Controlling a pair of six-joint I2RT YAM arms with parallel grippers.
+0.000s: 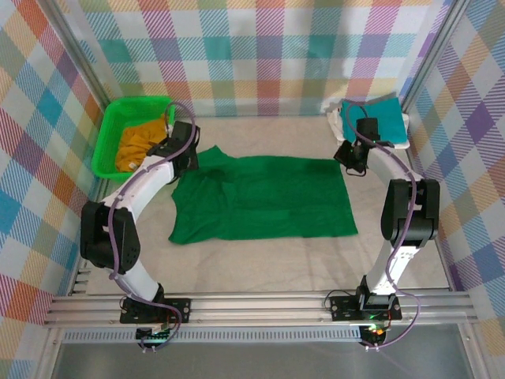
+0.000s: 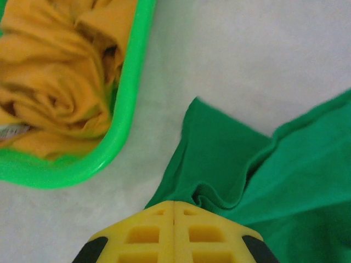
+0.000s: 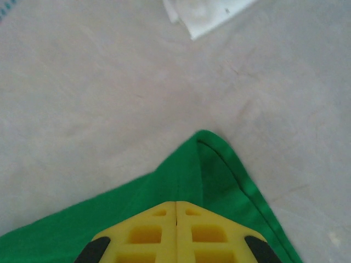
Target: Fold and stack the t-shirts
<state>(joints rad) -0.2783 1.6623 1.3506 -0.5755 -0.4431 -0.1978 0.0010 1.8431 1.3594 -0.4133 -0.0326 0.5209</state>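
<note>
A dark green t-shirt [image 1: 260, 197] lies spread across the middle of the table. My left gripper [image 1: 192, 160] is at its far left corner. Its yellow fingers are shut, and cloth [image 2: 307, 164] bunches at their tips [image 2: 174, 204]. My right gripper [image 1: 348, 158] is shut on the far right corner, where a crease in the cloth [image 3: 137, 208] runs from the tips [image 3: 176, 203] to the hem. A mustard yellow t-shirt [image 1: 138, 146] [image 2: 55, 82] lies crumpled in the basket. A folded teal t-shirt [image 1: 377, 108] rests on a white one [image 1: 397, 140] at the back right.
The bright green plastic basket [image 1: 109, 134] [image 2: 129, 98] stands at the back left, close to my left gripper. A corner of white cloth [image 3: 205, 13] lies just beyond the right gripper. Checked walls enclose the table on three sides.
</note>
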